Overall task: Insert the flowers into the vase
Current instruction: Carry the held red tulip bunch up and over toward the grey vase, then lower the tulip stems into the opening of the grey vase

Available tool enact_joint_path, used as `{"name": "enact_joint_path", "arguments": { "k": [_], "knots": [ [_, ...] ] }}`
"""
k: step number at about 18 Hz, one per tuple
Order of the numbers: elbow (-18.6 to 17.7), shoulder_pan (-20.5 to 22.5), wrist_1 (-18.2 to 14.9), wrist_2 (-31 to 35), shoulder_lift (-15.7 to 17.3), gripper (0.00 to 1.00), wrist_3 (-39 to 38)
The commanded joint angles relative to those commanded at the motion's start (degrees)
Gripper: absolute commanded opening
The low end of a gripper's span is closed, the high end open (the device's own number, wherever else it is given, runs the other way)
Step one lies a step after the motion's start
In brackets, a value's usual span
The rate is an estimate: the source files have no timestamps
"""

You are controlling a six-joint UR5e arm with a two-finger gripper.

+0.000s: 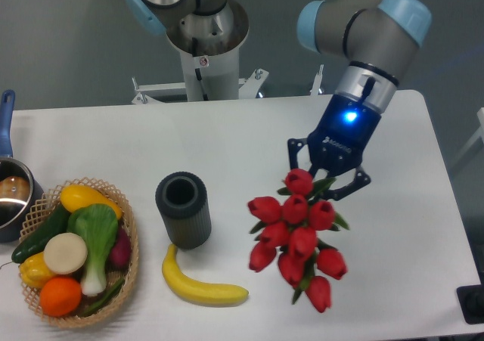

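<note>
One bunch of tulips up in the air

We see the gripper (327, 176) closed around the stems of the flowers (295, 235), holding them above the white counter (249, 141). The red buds hang down below it. The vase (183, 209) stands upright on the counter, off to the left of the flowers and apart from them. Its round mouth is open. A banana (201, 283) lies just in front of the vase.

A white worktop (242, 141) holds a woven basket (128, 269) of vegetables at its front left corner, a banana (200, 284) near the front edge, and a pot (11, 197) at the left edge.
</note>
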Motion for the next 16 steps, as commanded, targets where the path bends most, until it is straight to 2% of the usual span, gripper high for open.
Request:
{"name": "enact_joint_path", "arguments": {
  "k": [5, 9, 11, 15, 16],
  "knots": [
    [-4.30, -1.58, 0.09, -10.73, 3.42, 0.21, 4.66],
    [-10.97, -1.76, 0.09, -21.02, 5.36, 0.21, 12.20],
    [-12.65, -2.20, 0.00, -24.19, 5.27, 0.21, 17.30],
    [-15.29, -2.81, 0.09, -26.75, 5.71, 0.21, 18.99],
    [-17.30, -4.29, 0.09, -27.53, 6.15, 0.21, 21.69]
  ]
}}
